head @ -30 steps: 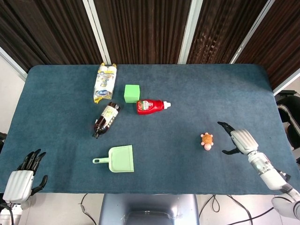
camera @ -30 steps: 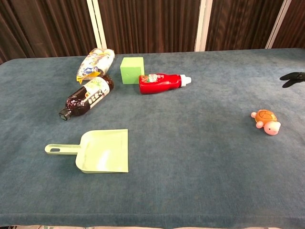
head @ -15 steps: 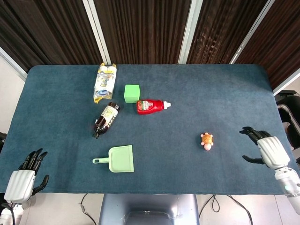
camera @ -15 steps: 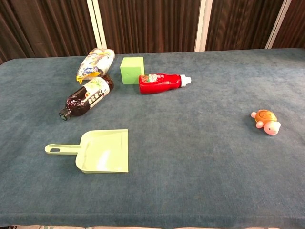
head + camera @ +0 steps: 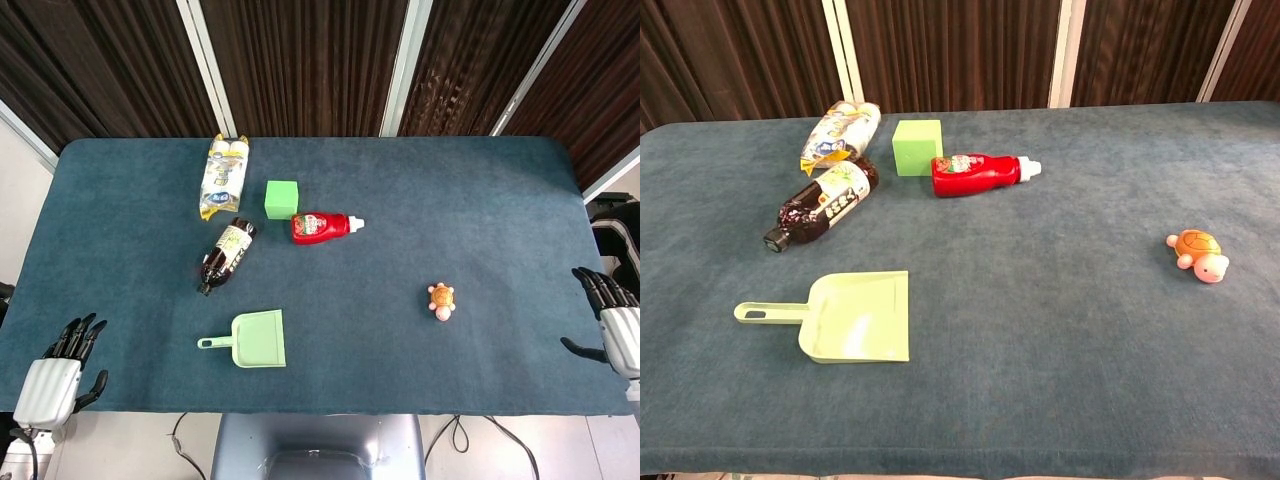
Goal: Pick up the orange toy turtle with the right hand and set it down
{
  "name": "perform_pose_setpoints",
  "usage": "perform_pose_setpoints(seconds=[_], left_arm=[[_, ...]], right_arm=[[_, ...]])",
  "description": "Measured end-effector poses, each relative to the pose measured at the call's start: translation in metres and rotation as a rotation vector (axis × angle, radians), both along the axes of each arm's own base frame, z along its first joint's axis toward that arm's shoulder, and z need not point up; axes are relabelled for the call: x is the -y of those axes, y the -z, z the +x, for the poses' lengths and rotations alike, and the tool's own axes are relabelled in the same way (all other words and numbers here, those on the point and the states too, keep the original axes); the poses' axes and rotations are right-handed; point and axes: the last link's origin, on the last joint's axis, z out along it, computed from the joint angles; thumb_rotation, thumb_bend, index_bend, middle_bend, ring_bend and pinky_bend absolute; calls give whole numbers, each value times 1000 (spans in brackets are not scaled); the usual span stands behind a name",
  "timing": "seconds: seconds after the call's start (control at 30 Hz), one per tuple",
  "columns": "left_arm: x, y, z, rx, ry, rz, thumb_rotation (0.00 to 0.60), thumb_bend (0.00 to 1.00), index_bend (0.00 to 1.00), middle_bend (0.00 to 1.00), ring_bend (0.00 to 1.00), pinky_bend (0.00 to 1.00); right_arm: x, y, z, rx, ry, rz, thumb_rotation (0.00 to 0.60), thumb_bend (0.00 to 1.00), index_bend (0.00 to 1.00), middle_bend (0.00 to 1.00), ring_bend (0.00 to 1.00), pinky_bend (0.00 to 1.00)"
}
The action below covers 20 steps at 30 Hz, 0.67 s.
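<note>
From the head view, I am holding my right hand [image 5: 618, 325] off the right edge of the table [image 5: 470, 190], fingers spread apart and gripping nothing, well apart from the orange toy turtle [image 5: 441, 300], which is lying on the cloth toward the near right part of the table. My left hand [image 5: 55, 375] is hanging off the near left corner, fingers apart and holding nothing as well. Toward the far left I am seeing a snack bag [image 5: 223, 175], a green cube [image 5: 282, 198] just beside a red bottle [image 5: 324, 226] lying on its side, a dark bottle [image 5: 225, 254] lying tilted, and a green dustpan [image 5: 252, 340] nearer the front edge. From the chest view, neither of my hands is showing; the turtle [image 5: 1199, 254] is sitting near the right edge, alone on the cloth, well apart from the dustpan [image 5: 845, 316], the dark bottle [image 5: 821, 204], the cube [image 5: 917, 147], the red bottle [image 5: 980, 174] and the snack bag [image 5: 841, 134].
</note>
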Motion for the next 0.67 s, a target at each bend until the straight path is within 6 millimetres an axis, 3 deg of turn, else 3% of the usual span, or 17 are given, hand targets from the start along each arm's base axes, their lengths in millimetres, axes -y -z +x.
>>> perform_pose_setpoints(seconds=[0.23,0.67], left_arm=[[0,0,3,-8,6,-5,600,398,95,49,57,344],[1,2,2,-3,6,-11,600,397,95,49,57,344]], right_arm=[[7,2,1,0,7,19,600,56,149,184,149,334],[2,1,4,40,-33,3,600,55,149,184,147,334]])
